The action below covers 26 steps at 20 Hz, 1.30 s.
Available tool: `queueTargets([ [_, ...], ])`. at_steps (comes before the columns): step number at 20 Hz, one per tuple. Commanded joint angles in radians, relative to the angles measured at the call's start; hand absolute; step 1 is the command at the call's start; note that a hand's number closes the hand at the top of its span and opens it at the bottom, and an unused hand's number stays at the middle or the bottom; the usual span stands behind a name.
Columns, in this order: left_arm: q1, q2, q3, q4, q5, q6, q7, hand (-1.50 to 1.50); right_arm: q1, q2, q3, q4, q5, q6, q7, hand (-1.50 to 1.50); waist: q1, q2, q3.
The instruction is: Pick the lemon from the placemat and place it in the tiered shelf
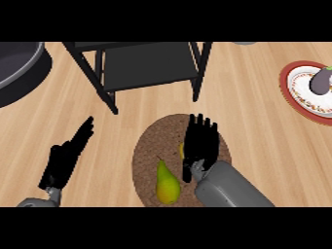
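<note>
Presently we hold the right hand (199,145), fingers straight, over the yellow lemon (180,148) to grasp it. Our left hand (66,158) rests open.

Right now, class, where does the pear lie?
In the head view the pear lies on the near part of the placemat, bottom centre, just left of the right robot hand.

lemon (180,149) barely visible, on brown placemat (154,138)
</note>
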Motion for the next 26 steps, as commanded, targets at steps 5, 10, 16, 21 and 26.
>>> queueTargets([
  [5, 0.003, -0.002, 0.011, -0.017, -0.021, -0.012, 0.023, 0.00, -0.031, 0.035, -0.064, 0.161, 0.048, 0.007, 0.025, -1.50, 0.004, 0.002, 0.000],
  [10, -0.064, -0.058, 0.019, 0.097, -0.059, -0.002, -0.029, 0.00, 0.006, 0.036, -0.025, 0.142, 0.020, -0.025, -0.005, 1.50, -0.001, 0.002, 0.000],
  [16, -0.010, -0.070, 0.027, 0.083, -0.079, -0.014, -0.073, 0.00, -0.025, 0.036, 0.088, 0.265, 0.000, -0.150, -0.064, 1.50, 0.008, 0.004, 0.000],
  [21, -0.056, -0.031, 0.079, 0.041, -0.052, -0.061, 0.021, 0.00, -0.094, 0.036, 0.028, 0.293, 0.060, -0.158, -0.070, 1.50, 0.006, 0.003, 0.000],
  [26, -0.002, -0.051, 0.064, 0.015, -0.076, -0.057, -0.022, 0.00, -0.044, 0.036, 0.082, 0.083, 0.129, -0.133, 0.056, 1.50, 0.004, 0.001, 0.000],
])
